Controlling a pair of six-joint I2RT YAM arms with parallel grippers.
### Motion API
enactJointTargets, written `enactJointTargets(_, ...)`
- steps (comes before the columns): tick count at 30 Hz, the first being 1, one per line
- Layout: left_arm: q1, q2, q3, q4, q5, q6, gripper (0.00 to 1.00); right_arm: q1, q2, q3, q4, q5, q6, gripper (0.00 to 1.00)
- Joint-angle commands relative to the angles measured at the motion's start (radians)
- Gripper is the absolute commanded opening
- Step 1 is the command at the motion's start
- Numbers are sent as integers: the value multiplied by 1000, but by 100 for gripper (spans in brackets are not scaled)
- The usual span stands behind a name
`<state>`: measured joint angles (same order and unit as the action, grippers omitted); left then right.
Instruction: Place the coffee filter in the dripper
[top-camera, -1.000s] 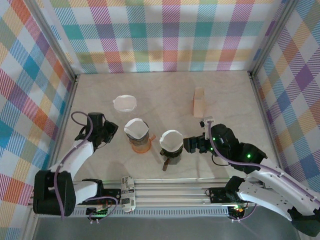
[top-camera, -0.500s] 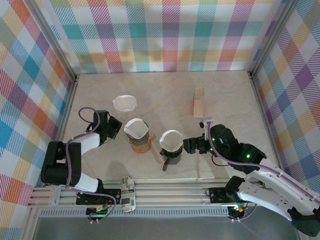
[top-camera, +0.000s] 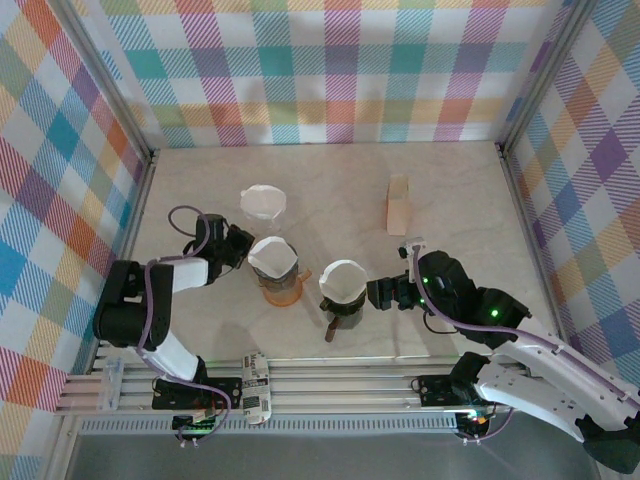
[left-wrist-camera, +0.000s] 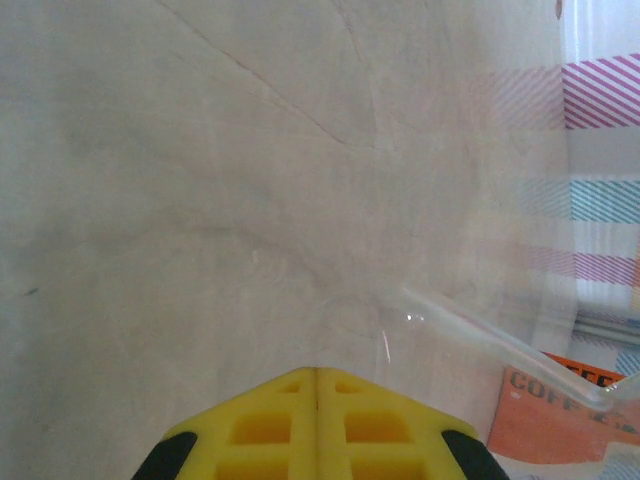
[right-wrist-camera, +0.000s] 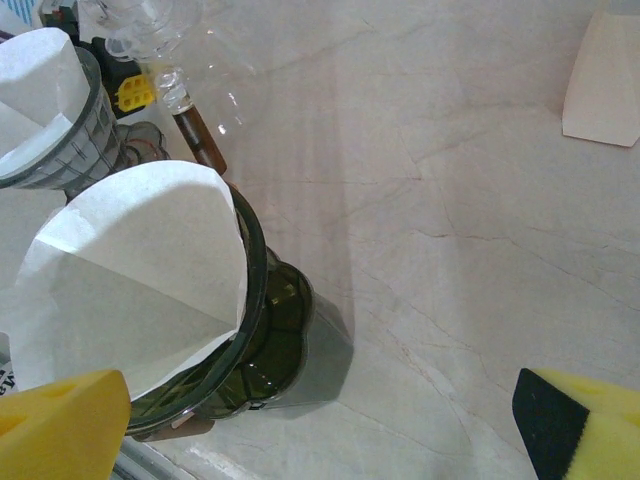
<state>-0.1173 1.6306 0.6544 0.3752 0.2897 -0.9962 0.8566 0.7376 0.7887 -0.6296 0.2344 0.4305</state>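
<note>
A dark smoked dripper (top-camera: 343, 300) stands mid-table with a white coffee filter (top-camera: 343, 278) opened inside it; the right wrist view has the same dripper (right-wrist-camera: 275, 335) and filter (right-wrist-camera: 140, 270) at its left. My right gripper (top-camera: 385, 292) is open just right of that dripper, its yellow fingers (right-wrist-camera: 62, 425) spread wide with nothing between them. My left gripper (top-camera: 237, 245) is shut on nothing, its yellow fingertips (left-wrist-camera: 290, 400) pressed together low over the table, between a clear dripper (top-camera: 264, 202) and a dripper on an orange-collared carafe (top-camera: 274, 268). Each holds a white filter.
A beige filter holder (top-camera: 399, 205) stands at the back right, also at the top right of the right wrist view (right-wrist-camera: 603, 75). A clear glass rim (left-wrist-camera: 495, 340) and an orange label (left-wrist-camera: 550, 420) lie close to my left fingertips. Checked walls enclose the table.
My left gripper has reached further forward and right, closing fully. The clear dripper with its filter has shifted to the right and back. The right arm has not moved.
</note>
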Motion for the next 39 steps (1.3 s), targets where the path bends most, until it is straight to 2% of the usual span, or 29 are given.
enactJointTargets(1,-30,47,47,69,47,4,0,-2,-14,-12,-12,5,2,99)
enactJointTargets(12,-77,234,204,159,230,25,0,-2,-18,-9,-19,22,22,99)
enactJointTargets(19,-78,243,241,92,210,41,0,-2,2,-5,-12,13,37,99)
enactJointTargets(24,-42,115,179,-1,79,65,0,-2,4,4,-8,25,34,99)
enactJointTargets(30,3,-103,124,-212,-92,124,10,-2,20,18,-40,120,37,99)
enactJointTargets(33,7,-227,123,-353,-198,154,24,-2,22,5,-11,127,37,99)
enactJointTargets(37,-28,-389,192,-628,-478,257,54,-2,32,-7,4,181,20,99)
enactJointTargets(39,-40,-437,214,-726,-599,290,64,-2,37,-16,14,199,9,99)
